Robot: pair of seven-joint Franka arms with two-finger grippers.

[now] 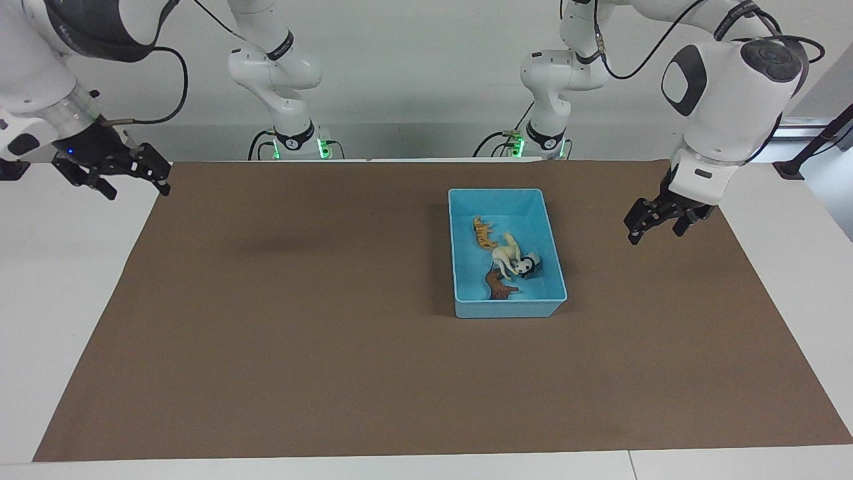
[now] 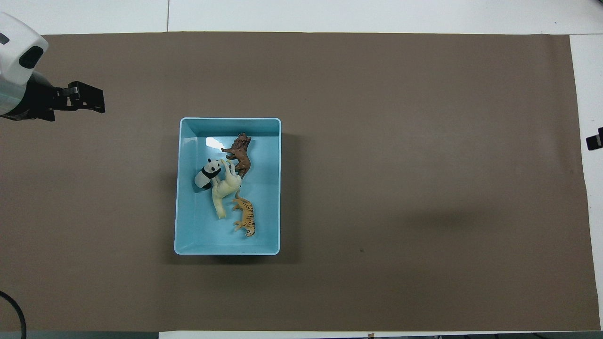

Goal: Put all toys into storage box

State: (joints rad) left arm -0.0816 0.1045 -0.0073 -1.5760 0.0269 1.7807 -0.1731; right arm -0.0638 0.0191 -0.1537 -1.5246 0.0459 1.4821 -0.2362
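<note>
The light blue storage box (image 1: pixel 510 309) (image 2: pixel 230 120) rests on the brown mat. Inside it lie the toys: an orange tiger (image 1: pixel 482 232) (image 2: pixel 246 217), a cream horse (image 1: pixel 506 255) (image 2: pixel 224 188), a brown lion (image 1: pixel 497 285) (image 2: pixel 240 153) and a panda (image 1: pixel 530 265) (image 2: pixel 206 173) leaning on the horse. My left gripper (image 1: pixel 655 230) (image 2: pixel 96 99) hangs open and empty over the mat, off the box toward the left arm's end. Open and empty too, my right gripper (image 1: pixel 136 190) (image 2: pixel 594 141) hovers over the mat's edge at the right arm's end.
A brown mat (image 1: pixel 333 333) covers most of the white table (image 1: pixel 66 280). Both arm bases (image 1: pixel 293 143) stand at the robots' end. A black post (image 1: pixel 793 167) sits at the table corner on the left arm's end.
</note>
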